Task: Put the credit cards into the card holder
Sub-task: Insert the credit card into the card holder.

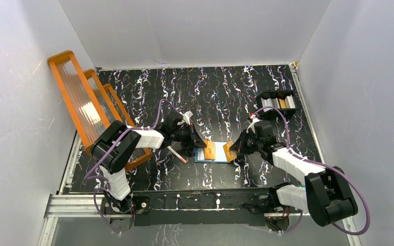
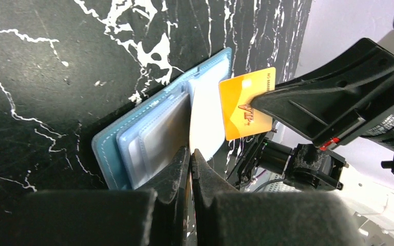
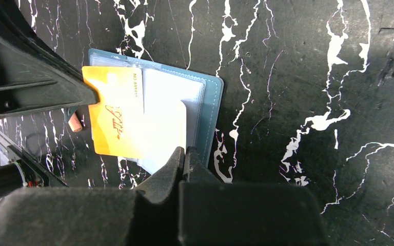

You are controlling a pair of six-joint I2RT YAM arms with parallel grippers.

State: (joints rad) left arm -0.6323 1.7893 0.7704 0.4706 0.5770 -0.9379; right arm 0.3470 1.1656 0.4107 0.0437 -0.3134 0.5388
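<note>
**Left gripper and right gripper each clamping a credit card over the open card holder**

The card holder is lying open and flat on the black marbled table, midway between the two arms. Its teal cover is facing down and its lighter blue inner side with clear pockets is facing up.

The left gripper is reaching in from the left with its fingers pressed together on the edge of the left gripper's card. The right gripper is reaching in from the right and is pinching the right gripper's card in the same way.

In each wrist view the gripper's own card is showing a pale white face, while the opposite card is showing an orange-gold face with slanted lettering. From above, both cards are appearing orange, side by side and tilted over the holder. Whether either card edge is touching a pocket cannot be told.

A pink-brown stick is lying just left of the holder. An orange ribbed rack is leaning at the left wall. A black compartmented tray, holding further cards, is sitting at the far right of the table.
</note>
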